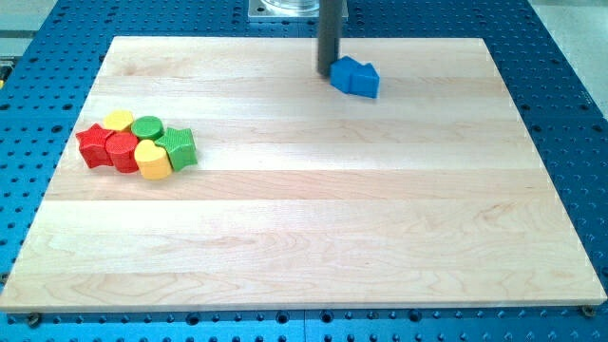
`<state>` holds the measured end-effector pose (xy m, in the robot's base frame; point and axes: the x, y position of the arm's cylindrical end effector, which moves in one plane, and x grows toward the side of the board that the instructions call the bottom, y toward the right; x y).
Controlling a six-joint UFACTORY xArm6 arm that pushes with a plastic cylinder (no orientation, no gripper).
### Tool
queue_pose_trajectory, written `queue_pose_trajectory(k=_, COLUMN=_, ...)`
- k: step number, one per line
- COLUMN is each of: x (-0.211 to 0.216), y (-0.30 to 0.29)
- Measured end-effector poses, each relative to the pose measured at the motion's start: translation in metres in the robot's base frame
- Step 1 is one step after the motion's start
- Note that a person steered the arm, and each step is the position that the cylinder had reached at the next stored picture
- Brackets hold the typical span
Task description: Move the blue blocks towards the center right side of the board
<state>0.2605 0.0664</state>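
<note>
Two blue blocks (354, 77) sit pressed together near the view's top, a little right of the board's middle; their shapes are hard to tell apart. My tip (326, 73) stands on the board right at their left edge, touching or nearly touching the left blue block. The rod rises straight up out of the view's top.
A cluster of blocks lies at the view's left: a red star (92, 143), a red cylinder (123, 151), a yellow heart (152, 161), a green star (179, 147), a green cylinder (147, 127) and a yellow block (118, 120). The wooden board (313, 228) rests on a blue perforated table.
</note>
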Motion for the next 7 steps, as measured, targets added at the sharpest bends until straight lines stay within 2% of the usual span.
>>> queue_pose_trajectory(k=1, x=-0.006, y=0.025)
queue_pose_trajectory(k=2, x=0.014, y=0.025)
queue_pose_trajectory(k=4, x=0.076, y=0.016)
queue_pose_trajectory(k=7, x=0.166, y=0.034)
